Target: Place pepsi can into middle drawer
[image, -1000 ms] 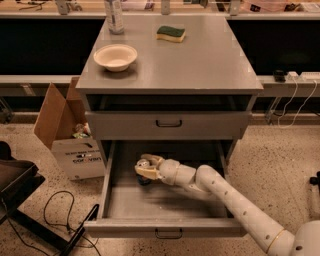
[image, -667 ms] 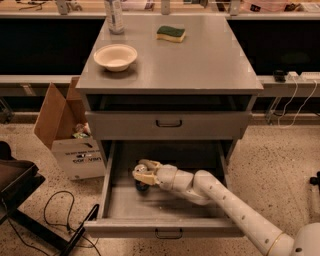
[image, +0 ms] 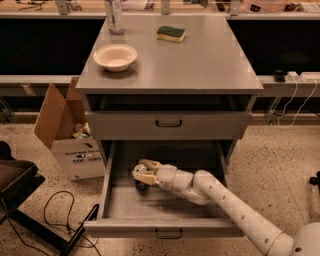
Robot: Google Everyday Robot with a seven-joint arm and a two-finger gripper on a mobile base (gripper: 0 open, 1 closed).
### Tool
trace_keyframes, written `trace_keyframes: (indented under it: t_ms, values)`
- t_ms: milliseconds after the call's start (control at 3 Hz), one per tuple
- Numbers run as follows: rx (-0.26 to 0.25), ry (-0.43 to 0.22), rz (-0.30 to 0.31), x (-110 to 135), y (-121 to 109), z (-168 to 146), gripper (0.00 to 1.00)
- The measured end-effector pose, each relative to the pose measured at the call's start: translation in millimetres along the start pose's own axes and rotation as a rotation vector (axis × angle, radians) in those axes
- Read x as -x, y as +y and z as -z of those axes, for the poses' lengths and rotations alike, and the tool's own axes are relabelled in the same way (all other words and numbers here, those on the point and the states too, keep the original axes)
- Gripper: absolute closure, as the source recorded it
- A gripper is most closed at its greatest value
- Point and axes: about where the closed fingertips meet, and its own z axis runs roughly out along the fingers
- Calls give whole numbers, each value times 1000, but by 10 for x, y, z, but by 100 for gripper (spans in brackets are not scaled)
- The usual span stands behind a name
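Observation:
The middle drawer (image: pixel 125 210) is pulled open below the shut handled drawer front (image: pixel 168 124). My gripper (image: pixel 143 175) reaches into it from the right and sits low over the left part of the drawer floor. A small dark can, the pepsi can (image: pixel 142 187), shows just under the fingertips, at or near the floor. The gripper is opening at its top; most of the can is hidden by the fingers.
On the cabinet top (image: pixel 200 65) stand a white bowl (image: pixel 115 56), a green-yellow sponge (image: pixel 171 33) and a tall clear bottle (image: pixel 114 15). An open cardboard box (image: pixel 70 140) stands left of the cabinet. Black cables (image: pixel 55 215) lie on the floor at left.
My gripper has moved a little left and down inside the drawer, carrying the can lower toward the drawer floor.

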Motion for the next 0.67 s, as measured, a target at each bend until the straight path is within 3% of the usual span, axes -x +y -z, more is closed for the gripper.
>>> trace_keyframes:
  t_ms: [333,667]
  values:
    - [0,0,0,0,0,0,26]
    - [0,0,0,0,0,0,3]
